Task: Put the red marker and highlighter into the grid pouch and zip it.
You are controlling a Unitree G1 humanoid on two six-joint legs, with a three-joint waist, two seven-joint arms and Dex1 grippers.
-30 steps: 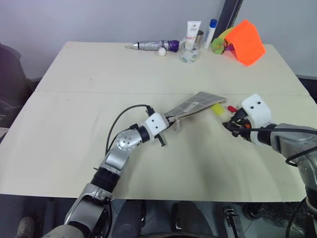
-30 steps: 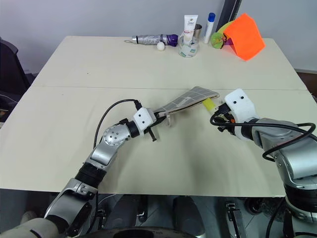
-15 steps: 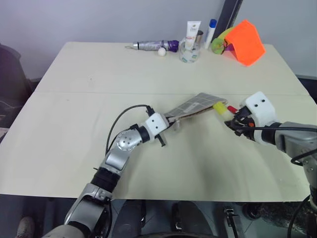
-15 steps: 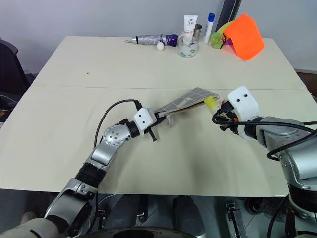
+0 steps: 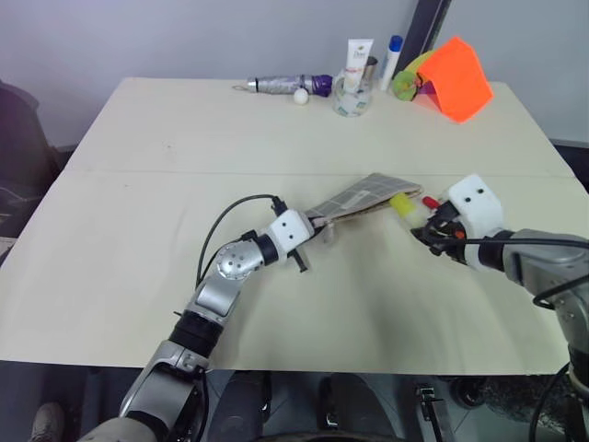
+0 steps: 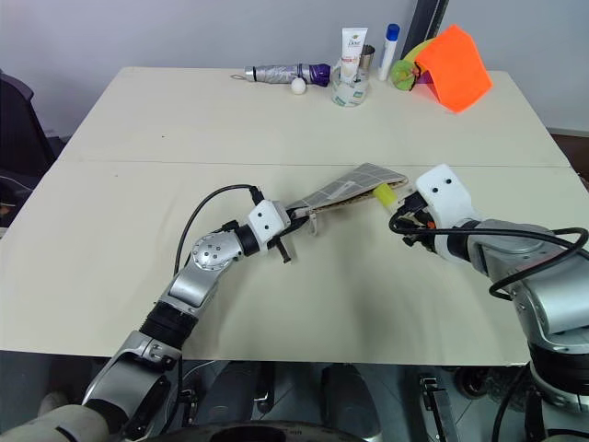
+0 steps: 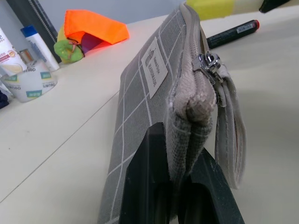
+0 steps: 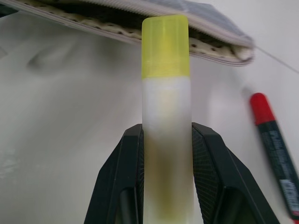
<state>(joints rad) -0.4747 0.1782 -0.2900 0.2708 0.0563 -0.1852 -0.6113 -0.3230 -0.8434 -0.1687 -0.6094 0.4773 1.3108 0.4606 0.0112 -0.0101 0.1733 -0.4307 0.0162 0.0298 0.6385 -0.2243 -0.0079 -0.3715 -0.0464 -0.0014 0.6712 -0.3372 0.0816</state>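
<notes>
The grid pouch point(image 5: 366, 195) is grey with white lines and is lifted at a slant off the table. My left gripper point(image 7: 187, 172) is shut on its zipper-pull end. The mouth of the grid pouch point(image 8: 140, 23) gapes open along the zipper. My right gripper point(image 8: 166, 135) is shut on the highlighter point(image 8: 166, 116), a pale stick with a yellow cap. Its cap tip sits right at that open mouth; I cannot tell whether it is inside. The red marker point(image 8: 274, 140) lies on the table beside the pouch's far end, close to my right gripper point(image 5: 431, 224).
Along the table's far edge lie a folded umbrella point(image 5: 281, 85), a small white ball point(image 5: 301, 96), a white tube point(image 5: 358, 57), a clear round container point(image 5: 352, 99), a blue-capped tube point(image 5: 393, 57) and an orange object point(image 5: 456, 78).
</notes>
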